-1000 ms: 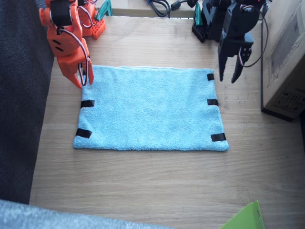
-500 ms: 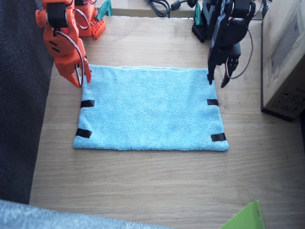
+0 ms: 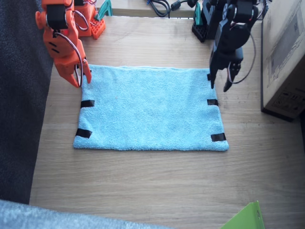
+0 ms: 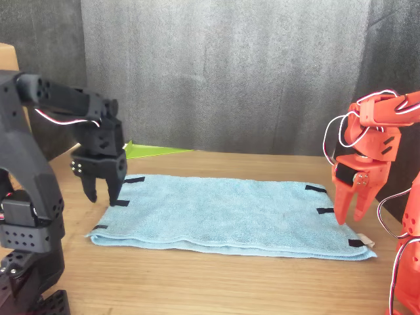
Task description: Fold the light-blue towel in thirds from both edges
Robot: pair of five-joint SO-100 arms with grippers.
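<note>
You are looking at the light-blue towel (image 3: 150, 109) lying flat and unfolded across the middle of the wooden table (image 3: 152, 186), its short edges marked by black tape strips (image 3: 87, 103). Going from the left of the fixed view, your orange right gripper (image 3: 78, 79) is hanging with its jaws slightly parted, pointing down at the towel's far corner on that side, though you cannot tell from either view whether the tips are touching the cloth. At the opposite short edge, your black left gripper (image 3: 219, 86) is hanging with its jaws open astride the far corner, one finger over the cloth and one off it, above the corner tape strip (image 3: 209, 77).
</note>
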